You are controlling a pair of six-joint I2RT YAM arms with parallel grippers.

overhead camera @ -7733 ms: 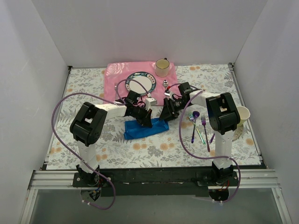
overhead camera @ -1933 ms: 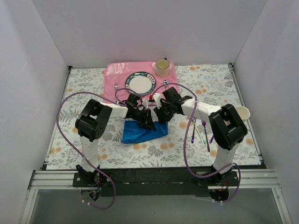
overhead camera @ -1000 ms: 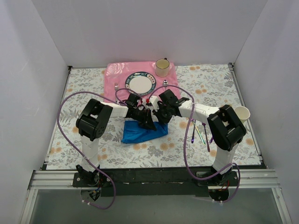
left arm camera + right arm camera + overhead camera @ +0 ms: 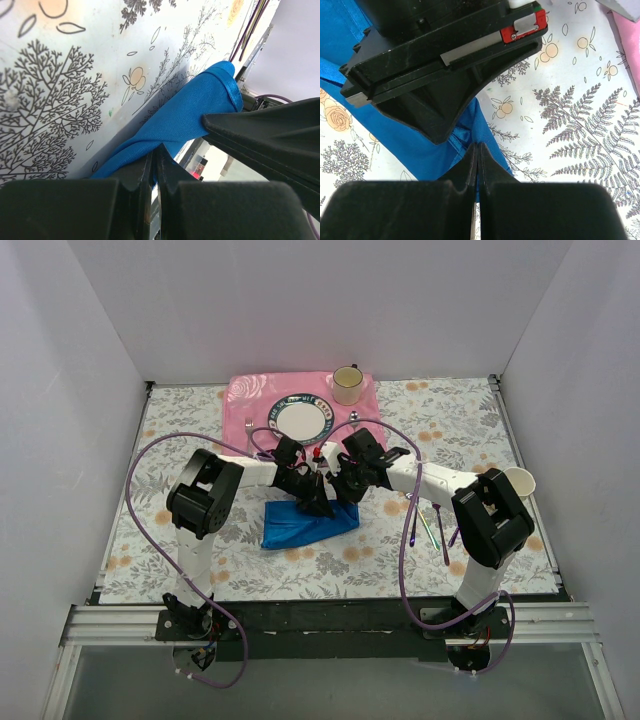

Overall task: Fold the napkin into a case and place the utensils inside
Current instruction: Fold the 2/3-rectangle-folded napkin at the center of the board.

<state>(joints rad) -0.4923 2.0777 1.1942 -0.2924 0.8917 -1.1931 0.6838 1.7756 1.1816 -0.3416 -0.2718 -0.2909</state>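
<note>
Both pincers meet at the far edge of the napkin [image 4: 305, 527], almost touching each other. The left pincer [image 4: 320, 508] is pressed together on a fold of blue cloth, and its wrist view shows the cloth rising from the surface [image 4: 190, 430] into the closed tips. The right pincer [image 4: 336, 496] is also pressed together, pinching the cloth's hemmed corner just beside the left one.

The rest of the napkin lies on the near side of both pincers. It is a rumpled band with its long axis running left to right, the left end a little nearer you. Any fold you make, then, has to carry the held edge toward you or along that axis. It looks like you are mid-fold; no case is formed yet.

The utensils [image 4: 430, 523] lie to the right of the napkin, well apart from it, with their long axes near to far. The right arm is plainly the nearer one for them.

Watch the crowding: the left pincer's body fills the upper left-middle part of the right wrist view, so the two could knock each other if they part carelessly. The placemat [image 4: 245, 400] and plate [image 4: 300, 420] sit on the far side, close behind the wrists.
</note>
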